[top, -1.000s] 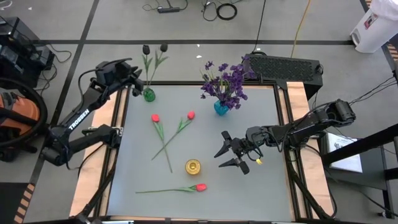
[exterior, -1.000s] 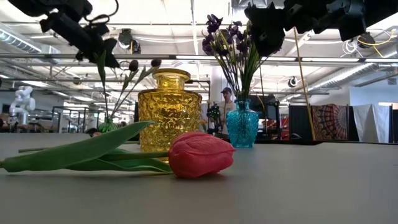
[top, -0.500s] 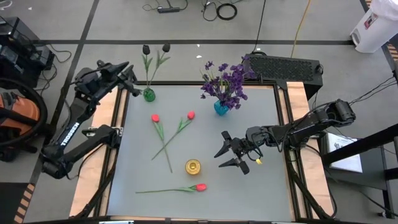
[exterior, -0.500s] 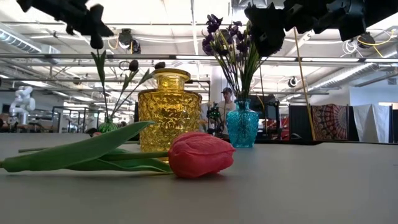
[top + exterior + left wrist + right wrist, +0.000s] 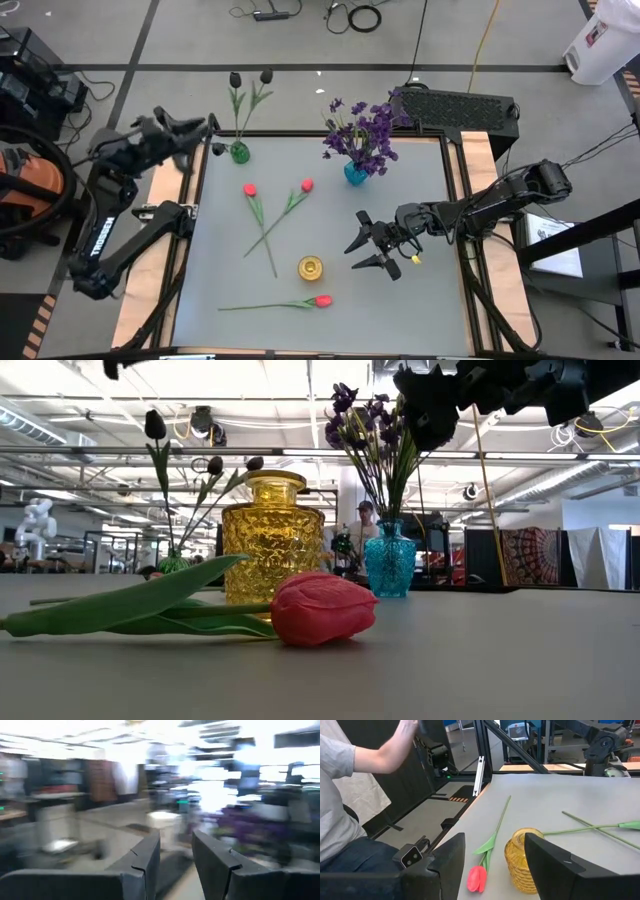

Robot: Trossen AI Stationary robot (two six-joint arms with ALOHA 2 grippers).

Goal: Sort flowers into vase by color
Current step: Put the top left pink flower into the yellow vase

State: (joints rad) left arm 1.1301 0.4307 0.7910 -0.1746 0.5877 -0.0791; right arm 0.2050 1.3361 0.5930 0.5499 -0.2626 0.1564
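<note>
I see my left gripper (image 5: 205, 125) outside the counter (image 5: 420, 300), beyond its far left corner, its fingers (image 5: 145, 857) a little apart and holding nothing. My right gripper (image 5: 362, 248) hangs over the right half of the counter, fingers (image 5: 555, 862) wide apart and empty, near the yellow vase (image 5: 310, 267).

The near right part of the counter is bare. Along the far edge stand two vases: the green vase (image 5: 239, 152) at the far left corner holds the near-black tulips (image 5: 249, 78), and the blue vase (image 5: 355, 173) at mid far edge holds the purple flowers (image 5: 362, 130).

Three red tulips lie flat. Two red tulips (image 5: 272, 205) cross stems in the middle left. The third red tulip (image 5: 320, 300) lies beside the near edge, just before the yellow vase, with its stem pointing left.
</note>
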